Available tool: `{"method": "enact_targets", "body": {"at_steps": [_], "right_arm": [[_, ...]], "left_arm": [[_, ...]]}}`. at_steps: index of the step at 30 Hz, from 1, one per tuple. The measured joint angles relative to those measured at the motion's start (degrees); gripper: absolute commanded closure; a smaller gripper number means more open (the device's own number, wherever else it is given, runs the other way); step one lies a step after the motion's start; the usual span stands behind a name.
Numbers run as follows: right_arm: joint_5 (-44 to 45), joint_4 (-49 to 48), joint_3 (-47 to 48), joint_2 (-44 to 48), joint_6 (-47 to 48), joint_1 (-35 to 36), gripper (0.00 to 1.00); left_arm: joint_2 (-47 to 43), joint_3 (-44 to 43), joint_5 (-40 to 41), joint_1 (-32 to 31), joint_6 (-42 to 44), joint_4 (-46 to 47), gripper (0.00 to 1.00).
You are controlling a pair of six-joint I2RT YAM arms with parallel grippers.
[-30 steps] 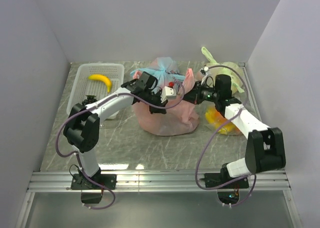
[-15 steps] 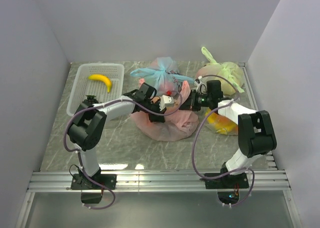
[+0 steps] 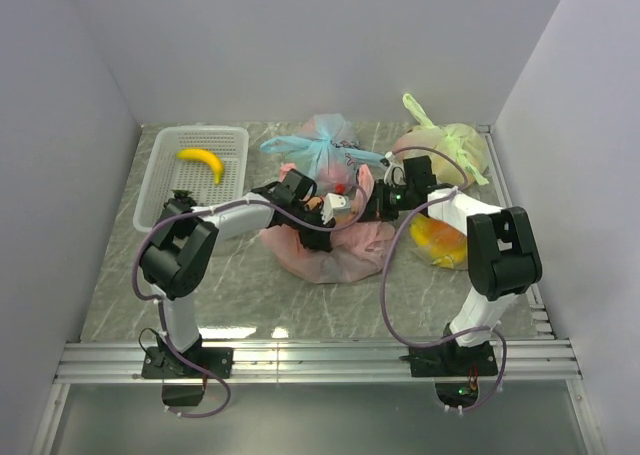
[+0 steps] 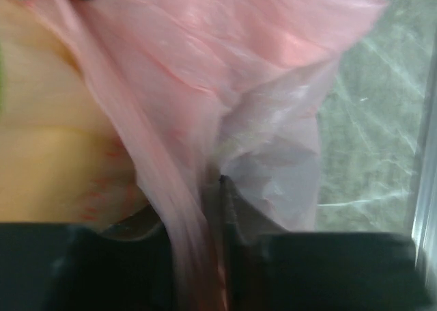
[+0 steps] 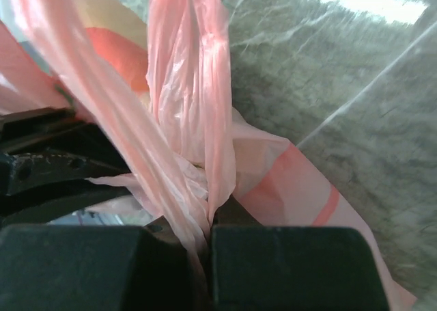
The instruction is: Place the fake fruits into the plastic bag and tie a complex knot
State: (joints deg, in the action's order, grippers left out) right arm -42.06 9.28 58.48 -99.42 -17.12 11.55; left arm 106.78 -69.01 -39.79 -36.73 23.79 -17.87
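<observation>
The pink plastic bag [image 3: 335, 250] lies mid-table with fruit shapes showing through it. My left gripper [image 3: 333, 208] is shut on one pink handle [image 4: 188, 208], seen bunched between its fingers. My right gripper [image 3: 366, 207] is shut on the other pink handle [image 5: 194, 140], pinched at its fingertips. The two grippers meet above the bag's top, and the handles cross there. A yellow banana [image 3: 202, 161] lies in the white basket [image 3: 158, 175] at the left. A small red fruit [image 3: 343, 187] shows by the bag's mouth. No finished knot shows.
A light blue tied bag [image 3: 325, 140] sits behind the pink one. A pale green bag [image 3: 450, 145] sits at the back right, with an orange-yellow bagged fruit [image 3: 440, 243] beside my right arm. Grey walls close both sides.
Both grippers have come down and closer together over the pink bag. The right arm has mainly moved downward. The bag has flattened and spread lower.
</observation>
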Motion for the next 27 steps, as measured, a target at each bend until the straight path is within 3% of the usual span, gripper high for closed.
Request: {"method": "enact_targets", "body": {"at_steps": [4, 8, 10, 11, 17, 22, 27], "right_arm": [[1.5, 1.6, 1.6, -0.4, 3.9, 0.1, 1.0], [3.1, 2.7, 3.1, -0.2, 7.8, 0.1, 1.0], [3.9, 2.8, 3.5, 0.1, 9.5, 0.1, 1.0], [4.2, 2.9, 3.5, 0.3, 10.1, 0.2, 1.0], [5.7, 4.2, 3.5, 2.0, 13.9, 0.7, 0.94], [6.3, 4.5, 3.5, 3.3, 16.4, 2.0, 0.91], [7.2, 4.5, 3.4, 4.6, 19.6, 3.6, 0.9]], "left_arm": [[-1.1, -3.9, -0.5, -0.1, -1.1, -6.3, 0.52], [-5.8, -11.0, -0.9, 0.0, -2.6, -13.1, 0.44], [-8.7, -15.5, -1.1, 0.5, -3.1, -15.2, 0.07], [-10.3, -17.8, -1.9, 1.1, -3.6, -16.0, 0.01], [-20.0, -23.5, -4.2, 7.8, -11.0, -14.4, 0.01], [-27.2, -21.8, 1.7, 15.2, -16.9, -10.4, 0.01], [-26.3, -21.3, 4.1, 21.7, -23.8, -9.4, 0.01]]}}
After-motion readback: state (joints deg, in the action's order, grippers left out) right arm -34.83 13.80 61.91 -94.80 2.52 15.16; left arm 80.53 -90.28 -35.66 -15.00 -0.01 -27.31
